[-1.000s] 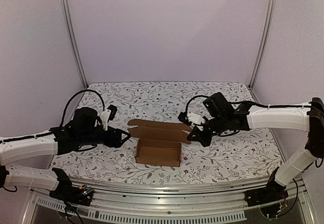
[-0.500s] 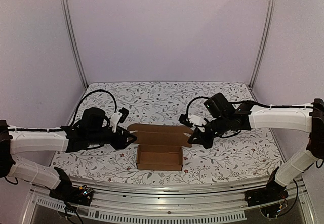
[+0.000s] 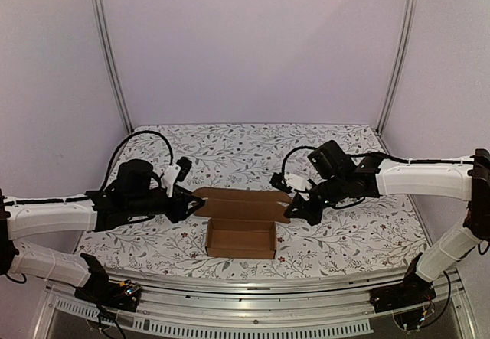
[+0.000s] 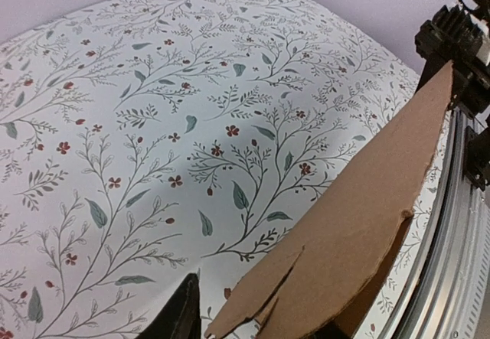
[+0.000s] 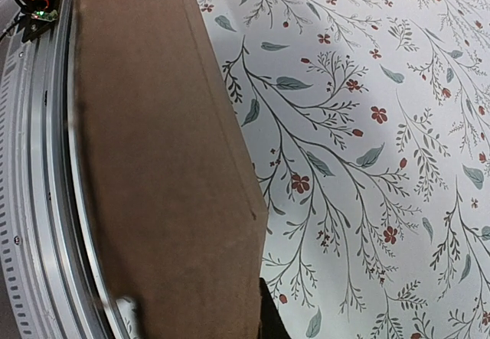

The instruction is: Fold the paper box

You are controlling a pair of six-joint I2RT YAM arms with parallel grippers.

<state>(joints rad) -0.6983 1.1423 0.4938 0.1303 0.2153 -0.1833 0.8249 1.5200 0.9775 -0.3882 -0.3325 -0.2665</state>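
Two grippers are flanking the paper box (image 3: 240,236), which is sitting in the middle of the table (image 3: 344,239) with its tray formed and its lid flap (image 3: 241,205) standing behind. The right gripper (image 3: 292,213) is pinching the flap's right end. The left gripper (image 3: 199,201) is straddling the left end, clamped or not I cannot tell. The card is looking light, thin and easily creased, so gripping near the flap's corners seems wisest. No print or label is showing.
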